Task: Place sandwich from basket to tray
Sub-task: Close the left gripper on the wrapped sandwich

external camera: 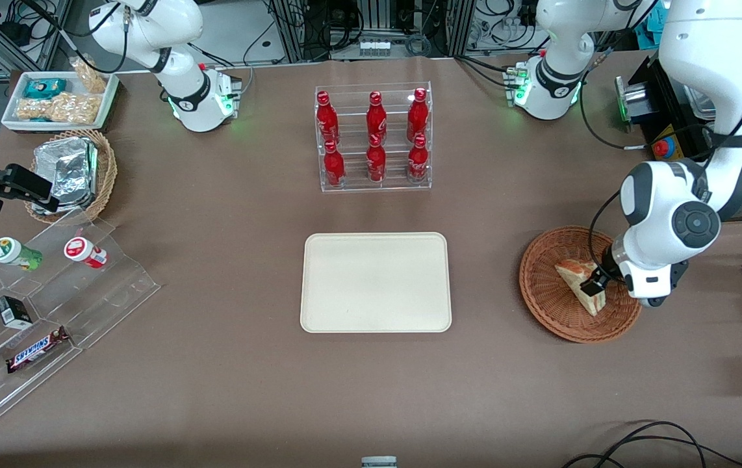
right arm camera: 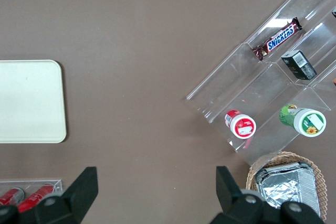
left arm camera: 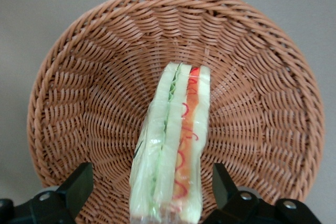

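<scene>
Worktop (external camera: 215,364): brown surface carrying all items listed.
Tray (external camera: 375,283): cream rectangle with rounded corners, flat on the worktop near the front camera, nothing on it.
Basket (external camera: 550,302): shallow round reddish-brown wicker, toward the working arm's end, well apart from the tray.
Sandwich (external camera: 580,283): triangular wedge of pale bread lying in the basket; the wrist view (left arm camera: 173,145) shows its edge with green and red filling layers.
Gripper (external camera: 595,284): above the basket at the sandwich; fingers (left arm camera: 76,190) spread wide, one on either side of the wedge, neither touching it.
Stepped acrylic stand (external camera: 46,312): toward the parked arm's end; holds a Snickers bar (external camera: 36,350) and two small lidded cups.
Bottle rack (external camera: 374,138): clear acrylic, farther from the front camera than the tray; six red bottles upright.
</scene>
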`<state>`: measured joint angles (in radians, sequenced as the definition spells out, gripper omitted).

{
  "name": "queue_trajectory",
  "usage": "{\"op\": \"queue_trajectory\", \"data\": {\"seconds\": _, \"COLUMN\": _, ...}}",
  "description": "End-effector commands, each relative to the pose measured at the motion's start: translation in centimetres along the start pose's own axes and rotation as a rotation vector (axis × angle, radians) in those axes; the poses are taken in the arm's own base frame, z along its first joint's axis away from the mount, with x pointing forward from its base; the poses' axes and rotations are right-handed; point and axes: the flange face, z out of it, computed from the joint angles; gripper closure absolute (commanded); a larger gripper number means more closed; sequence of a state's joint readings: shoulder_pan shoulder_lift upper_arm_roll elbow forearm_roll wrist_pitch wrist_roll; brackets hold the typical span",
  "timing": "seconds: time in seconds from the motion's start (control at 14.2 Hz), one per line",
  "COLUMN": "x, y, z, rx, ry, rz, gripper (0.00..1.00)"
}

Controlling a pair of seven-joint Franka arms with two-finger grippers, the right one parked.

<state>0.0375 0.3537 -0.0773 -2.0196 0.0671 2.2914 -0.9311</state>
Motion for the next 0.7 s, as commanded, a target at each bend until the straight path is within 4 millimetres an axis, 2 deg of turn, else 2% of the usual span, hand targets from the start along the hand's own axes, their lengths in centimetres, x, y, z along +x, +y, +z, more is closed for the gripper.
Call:
{"op": "queue_trajectory", "data": {"seconds": 0.0, "x": 0.2, "y": 0.4, "z": 0.7, "rx": -0.004, "ry": -0.004, "rz": -0.056, "gripper": 0.22}}
{"op": "queue_trajectory", "data": {"seconds": 0.07, "x": 0.1, "y": 0.3, "z": 0.9, "rx": -0.002, "ry": -0.008, "rz": -0.069, "gripper": 0.45}}
{"op": "queue_trajectory", "data": {"seconds": 0.14, "x": -0.1, "y": 0.4, "z": 0.9, "rx": 0.002, "ry": -0.011, "rz": -0.07, "gripper": 0.75}}
{"op": "queue_trajectory", "data": {"seconds": 0.21, "x": -0.1, "y": 0.4, "z": 0.9, "rx": 0.004, "ry": -0.013, "rz": -0.069, "gripper": 0.9}}
{"op": "queue_trajectory", "data": {"seconds": 0.28, "x": -0.1, "y": 0.5, "z": 0.4, "rx": 0.006, "ry": -0.01, "rz": -0.061, "gripper": 0.95}}
{"op": "queue_trajectory", "data": {"seconds": 0.49, "x": 0.2, "y": 1.7, "z": -3.2, "rx": 0.062, "ry": -0.04, "rz": -0.03, "gripper": 0.95}}
{"op": "queue_trajectory", "data": {"seconds": 0.63, "x": -1.2, "y": 3.1, "z": -5.6, "rx": 0.113, "ry": -0.078, "rz": 0.044, "gripper": 0.93}}
